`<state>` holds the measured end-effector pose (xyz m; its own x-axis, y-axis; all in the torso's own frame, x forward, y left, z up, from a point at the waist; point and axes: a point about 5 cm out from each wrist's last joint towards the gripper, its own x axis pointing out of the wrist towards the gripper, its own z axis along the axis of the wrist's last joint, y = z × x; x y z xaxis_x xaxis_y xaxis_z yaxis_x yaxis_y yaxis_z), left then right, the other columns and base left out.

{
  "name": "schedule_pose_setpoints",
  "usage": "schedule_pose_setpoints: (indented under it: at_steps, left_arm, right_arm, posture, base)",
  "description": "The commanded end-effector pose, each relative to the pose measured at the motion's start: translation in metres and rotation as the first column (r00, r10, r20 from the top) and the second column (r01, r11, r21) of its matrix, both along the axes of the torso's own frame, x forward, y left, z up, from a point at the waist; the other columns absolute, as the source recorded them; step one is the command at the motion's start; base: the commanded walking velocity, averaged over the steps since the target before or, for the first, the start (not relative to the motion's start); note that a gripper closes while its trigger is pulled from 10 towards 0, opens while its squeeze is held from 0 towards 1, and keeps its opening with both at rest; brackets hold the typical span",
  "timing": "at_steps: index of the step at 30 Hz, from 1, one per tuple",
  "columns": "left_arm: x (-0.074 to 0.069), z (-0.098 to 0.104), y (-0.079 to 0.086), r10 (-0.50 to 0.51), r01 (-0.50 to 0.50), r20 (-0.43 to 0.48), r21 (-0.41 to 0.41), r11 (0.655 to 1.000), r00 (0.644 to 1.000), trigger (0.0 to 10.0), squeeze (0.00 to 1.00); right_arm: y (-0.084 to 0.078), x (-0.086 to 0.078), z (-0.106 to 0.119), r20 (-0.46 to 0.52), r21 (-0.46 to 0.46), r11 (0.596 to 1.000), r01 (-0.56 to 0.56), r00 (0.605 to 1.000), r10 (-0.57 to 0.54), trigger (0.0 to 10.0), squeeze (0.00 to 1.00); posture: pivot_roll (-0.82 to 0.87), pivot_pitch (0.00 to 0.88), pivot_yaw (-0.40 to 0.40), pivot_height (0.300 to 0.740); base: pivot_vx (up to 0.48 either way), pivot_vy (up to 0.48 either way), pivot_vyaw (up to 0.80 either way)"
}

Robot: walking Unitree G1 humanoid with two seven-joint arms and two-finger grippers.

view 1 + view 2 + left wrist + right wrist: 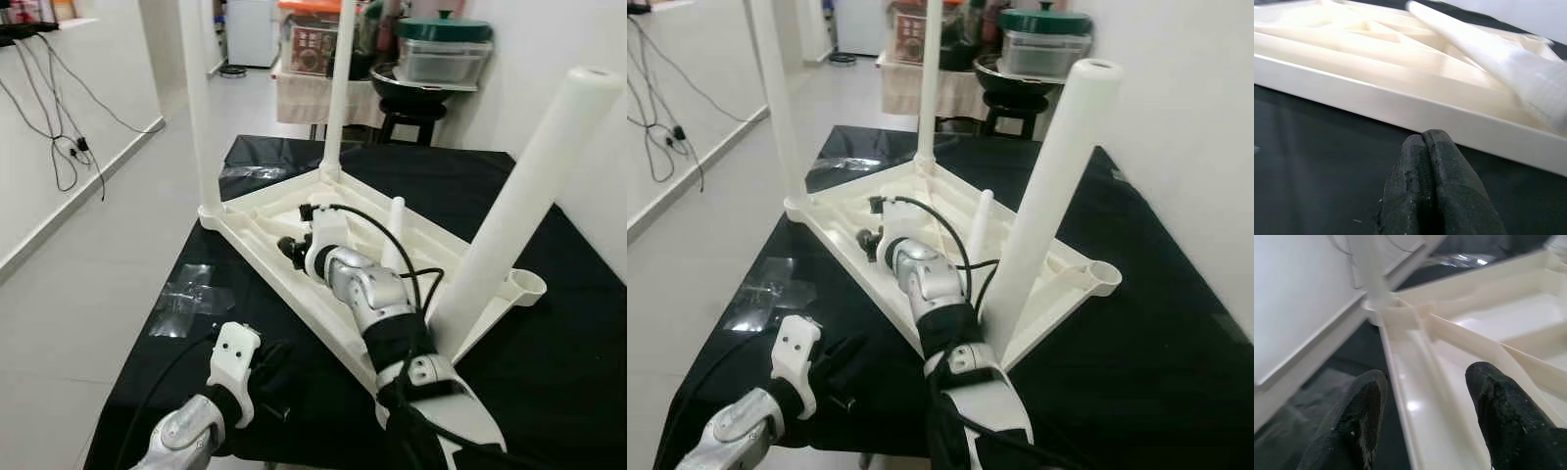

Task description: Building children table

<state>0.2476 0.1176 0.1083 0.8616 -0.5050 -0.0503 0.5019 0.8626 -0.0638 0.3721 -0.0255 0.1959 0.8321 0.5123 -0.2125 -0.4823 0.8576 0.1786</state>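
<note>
A white children's table [257, 238] lies upside down on a black-covered surface [549, 352]. Two legs [199, 108] [338, 88] stand in its far corners, and a thick third leg [519, 206] rises tilted from the near right side. Beside that leg, a corner socket [529, 284] is empty. A loose white leg lies inside the frame. My right gripper [1425, 382] is open over the ribbed underside, straddling the left rim. My left gripper [1424, 142] is shut, low on the black cloth and facing the table's near rim [1400, 112], holding nothing.
Clear plastic bags [191, 294] [250, 174] lie on the black cloth to the left and at the back. The surface's left edge drops to a light floor. A stool with pots and containers [431, 69] stands behind. Cables [59, 137] hang at the far left. A white wall lies close on the right.
</note>
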Motion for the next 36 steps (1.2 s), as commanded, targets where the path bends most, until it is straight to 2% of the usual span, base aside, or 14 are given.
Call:
schedule_pose_setpoints:
  at_steps: [1,2,5,7,11,12,15,21,25,27,29,30,34,36]
  left_arm:
    - [0.003,-0.006,0.011,0.074,-0.074,-0.022,-0.011,0.997,0.997,10.0,0.0]
    - [0.005,-0.007,0.016,0.108,-0.108,-0.029,-0.018,0.994,0.994,10.0,0.0]
    - [0.005,-0.007,0.016,0.108,-0.108,-0.029,-0.018,0.994,0.994,10.0,0.0]
    - [0.009,-0.013,0.031,0.202,-0.203,-0.068,0.004,0.979,0.977,10.0,0.0]
    - [0.011,-0.018,0.043,0.274,-0.272,-0.092,0.034,0.962,0.957,10.0,0.0]
    - [0.011,-0.018,0.043,0.274,-0.272,-0.092,0.034,0.962,0.957,10.0,0.0]
    - [0.009,-0.02,0.053,0.331,-0.327,-0.091,0.048,0.944,0.939,10.0,0.0]
    - [0.01,-0.019,0.06,0.376,-0.373,-0.074,0.045,0.927,0.924,10.0,0.0]
    - [0.014,-0.018,0.064,0.39,-0.387,-0.053,0.053,0.921,0.919,10.0,0.0]
    - [0.015,-0.017,0.064,0.389,-0.386,-0.052,0.053,0.921,0.92,10.0,0.0]
    - [0.016,-0.017,0.063,0.386,-0.383,-0.05,0.052,0.922,0.921,10.0,0.0]
    - [0.017,-0.016,0.062,0.383,-0.381,-0.047,0.051,0.923,0.923,10.0,0.0]
    - [0.018,-0.015,0.062,0.383,-0.381,-0.042,0.051,0.923,0.923,10.0,0.0]
    - [0.019,-0.015,0.063,0.384,-0.382,-0.04,0.051,0.923,0.922,10.0,0.0]
  right_arm:
    - [0.032,-0.027,-0.017,-0.039,0.149,0.977,-0.151,0.987,0.159,10.0,0.0]
    - [0.033,-0.034,-0.016,-0.016,0.181,0.962,-0.203,0.978,0.209,10.0,0.0]
    - [0.033,-0.034,-0.016,-0.016,0.181,0.962,-0.203,0.978,0.209,10.0,0.0]
    - [0.031,-0.05,-0.014,0.026,0.241,0.916,-0.321,0.946,0.324,10.0,0.0]
    - [0.025,-0.06,-0.014,0.057,0.261,0.889,-0.377,0.925,0.375,10.0,0.0]
    - [0.025,-0.06,-0.014,0.057,0.261,0.889,-0.377,0.925,0.375,10.0,0.0]
    - [0.005,-0.06,-0.021,0.079,0.238,0.909,-0.342,0.94,0.333,10.0,0.0]
    - [-0.015,-0.068,-0.024,0.104,0.233,0.904,-0.359,0.933,0.344,10.0,0.0]
    - [-0.033,-0.087,-0.027,0.166,0.18,0.895,-0.409,0.909,0.382,10.0,0.0]
    - [-0.036,-0.09,-0.027,0.18,0.165,0.894,-0.417,0.904,0.389,10.0,0.0]
    - [-0.042,-0.095,-0.028,0.22,0.148,0.899,-0.412,0.9,0.376,10.0,0.0]
    - [-0.052,-0.103,-0.031,0.268,0.088,0.919,-0.385,0.897,0.35,10.0,0.0]
    - [-0.065,-0.109,-0.039,0.237,0.059,0.922,-0.384,0.902,0.36,10.0,0.0]
    - [-0.07,-0.113,-0.042,0.212,0.081,0.907,-0.413,0.896,0.389,10.0,0.0]
  posture:
    - [0.04,0.0,-0.065,0.74]
    - [0.03,0.0,-0.062,0.74]
    - [0.03,0.0,-0.062,0.74]
    - [0.03,0.0,-0.053,0.74]
    - [0.03,0.0,-0.048,0.74]
    - [0.03,0.0,-0.048,0.74]
    - [0.03,0.0,-0.05,0.74]
    - [0.02,0.0,-0.049,0.74]
    - [0.0,0.0,-0.031,0.74]
    - [0.0,0.0,-0.031,0.74]
    - [0.0,0.0,-0.028,0.74]
    - [0.0,0.0,-0.021,0.74]
    - [0.0,0.0,-0.019,0.74]
    - [0.0,0.0,-0.017,0.74]
  base:
    - [0.0,0.0,0.0]
    - [0.0,0.0,0.0]
    - [0.0,0.0,0.0]
    - [0.0,0.238,0.0]
    - [0.0,0.472,0.0]
    - [0.0,0.461,0.0]
    - [0.0,0.461,0.0]
    - [0.0,0.463,0.0]
    - [0.0,0.0,0.0]
    - [0.0,0.0,0.0]
    - [0.0,0.0,0.0]
    - [0.0,0.0,0.0]
    - [0.0,0.0,0.0]
    - [0.0,0.0,0.0]
